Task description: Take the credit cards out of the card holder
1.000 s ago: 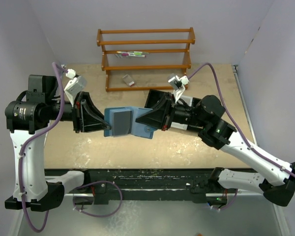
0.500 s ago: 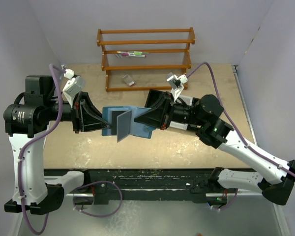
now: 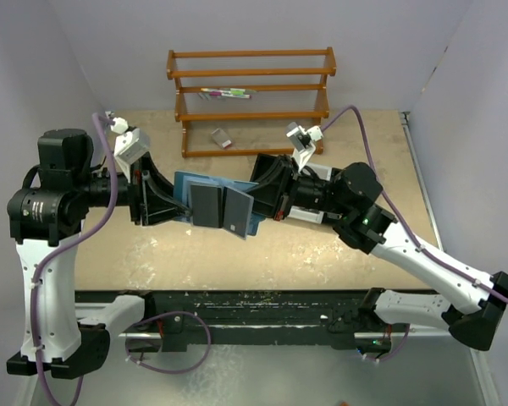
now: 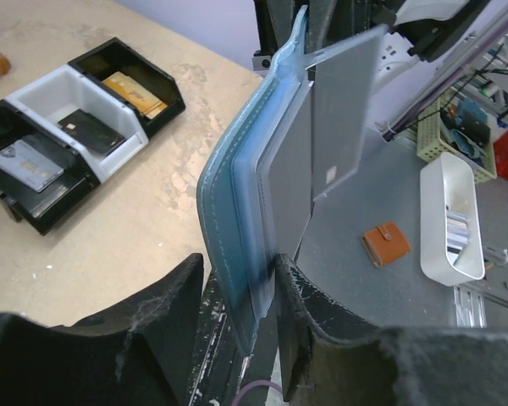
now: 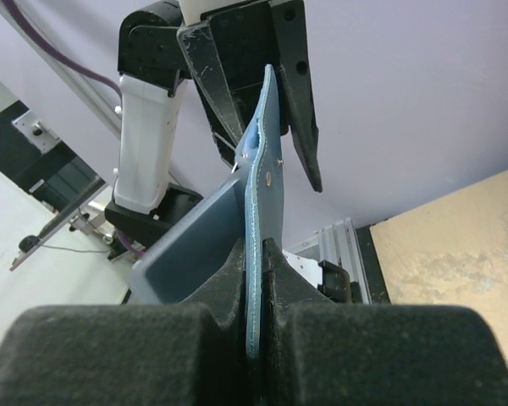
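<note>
Seen from above, the card holder (image 3: 186, 182) hangs over the table (image 3: 322, 254) between the left gripper (image 3: 171, 205) and the right gripper (image 3: 261, 201). It has swung since a second ago. Its left end now sits higher in the picture, and the dark sleeve page (image 3: 207, 204) that lay flat in the fold now stands proud of it, with a second grey panel (image 3: 237, 213) fanned beside it. I read that as the holder's inner sleeve pages coming open, with no card out yet. The holder's long axis runs from gripper to gripper, its right end dipping toward the arm bases.

In the left wrist view, the left fingers (image 4: 152, 321) stand apart astride the holder's edge (whether they actually press on it I cannot tell). The pale sleeve page juts past the blue cover, pointing away from the gripper.

In the right wrist view, the right fingers (image 5: 275, 271) are pinched tight on the holder's other edge. The holder rises straight away from them, and the sleeve page slants off to the left.
</note>
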Available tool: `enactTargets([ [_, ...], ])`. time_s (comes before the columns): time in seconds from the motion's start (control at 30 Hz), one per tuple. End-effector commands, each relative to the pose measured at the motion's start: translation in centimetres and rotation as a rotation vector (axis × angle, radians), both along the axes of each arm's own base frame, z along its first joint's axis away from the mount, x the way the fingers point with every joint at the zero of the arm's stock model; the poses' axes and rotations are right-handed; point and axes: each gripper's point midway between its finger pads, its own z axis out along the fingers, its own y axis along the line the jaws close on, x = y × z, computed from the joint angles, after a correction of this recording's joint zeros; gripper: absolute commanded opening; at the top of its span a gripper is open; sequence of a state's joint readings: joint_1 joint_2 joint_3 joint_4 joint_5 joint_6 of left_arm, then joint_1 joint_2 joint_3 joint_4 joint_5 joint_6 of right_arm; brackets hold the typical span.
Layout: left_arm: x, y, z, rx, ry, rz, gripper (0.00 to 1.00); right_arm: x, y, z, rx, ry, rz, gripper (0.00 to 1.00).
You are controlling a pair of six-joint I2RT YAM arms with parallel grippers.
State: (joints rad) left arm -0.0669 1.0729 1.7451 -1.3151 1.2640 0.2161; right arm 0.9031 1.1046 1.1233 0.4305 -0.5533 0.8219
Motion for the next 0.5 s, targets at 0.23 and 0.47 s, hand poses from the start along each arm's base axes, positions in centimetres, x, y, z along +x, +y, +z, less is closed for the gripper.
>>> enactTargets([
  [0.23,1.5,0.3,0.7,0.017,-0.038,0.081,0.67,-0.7,-0.1,3.0,0.106,-0.045,0.036,0.00],
  [0.47,1.1,0.3,0.6,0.018,-0.034,0.069,0.76,-1.2,-1.4,2.8,0.065,-0.044,-0.002,0.00],
])
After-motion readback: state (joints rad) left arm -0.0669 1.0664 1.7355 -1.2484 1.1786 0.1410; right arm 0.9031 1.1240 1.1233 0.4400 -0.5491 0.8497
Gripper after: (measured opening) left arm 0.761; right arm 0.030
